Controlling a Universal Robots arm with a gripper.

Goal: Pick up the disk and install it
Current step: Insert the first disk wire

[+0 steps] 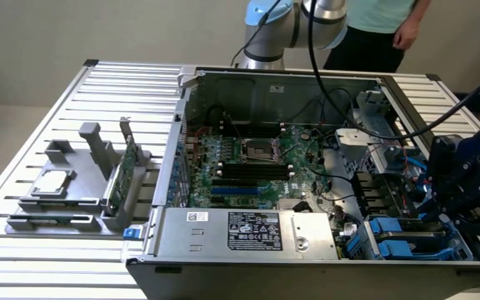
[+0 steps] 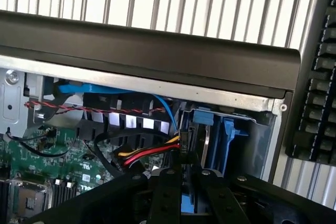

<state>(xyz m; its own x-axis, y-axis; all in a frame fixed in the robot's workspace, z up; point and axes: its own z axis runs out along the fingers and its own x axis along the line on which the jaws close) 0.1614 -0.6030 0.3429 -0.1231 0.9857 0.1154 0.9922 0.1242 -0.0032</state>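
The gripper (image 2: 189, 176) clamps the disk (image 2: 188, 205) edge-on, only a blue sliver visible, the rest hidden.

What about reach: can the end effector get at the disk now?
Likely yes: the end effector hangs right beside the disk in a corner of the open computer case, with nothing seen between them.

No legible txt: PSU label (image 1: 255, 230) print too small to read, same w/ motherboard sticker (image 2: 86, 176).
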